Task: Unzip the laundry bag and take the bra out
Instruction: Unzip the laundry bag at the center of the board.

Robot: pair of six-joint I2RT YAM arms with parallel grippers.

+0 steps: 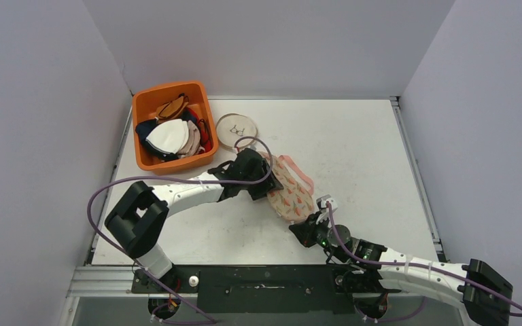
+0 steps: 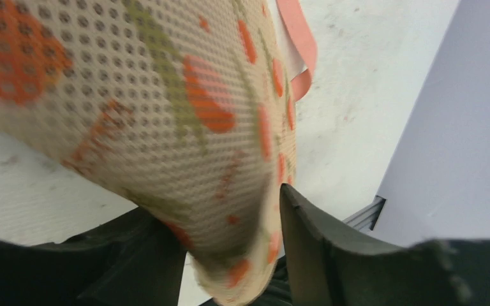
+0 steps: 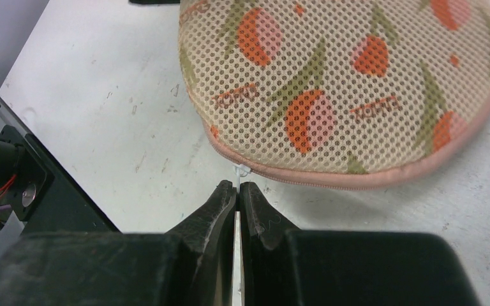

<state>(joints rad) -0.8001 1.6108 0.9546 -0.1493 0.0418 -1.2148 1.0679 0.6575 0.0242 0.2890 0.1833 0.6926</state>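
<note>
**Step in Hand: Unzipping, Pull Pinched, Seam Closed**

Found the right gripper [image 3: 238, 188] pressed together on the thin white zipper pull [image 3: 240, 171], just at the near rim of the laundry bag [image 3: 344, 83]. Noted the pink zipper seam [image 3: 357, 182] closed along all of its visible length. Found the left gripper [image 2: 223, 213] with fingers parted astride the opposite end of the bag; could not tell from the close wrist view whether gripped or merely straddled. Located the bag on the table [image 1: 367, 136], between both arms. Saw no bra; presumed inside. Judged unzipping not yet begun. For the next move, called for a firm hold at the left end, then a steady draw of the pull along the seam.
</note>
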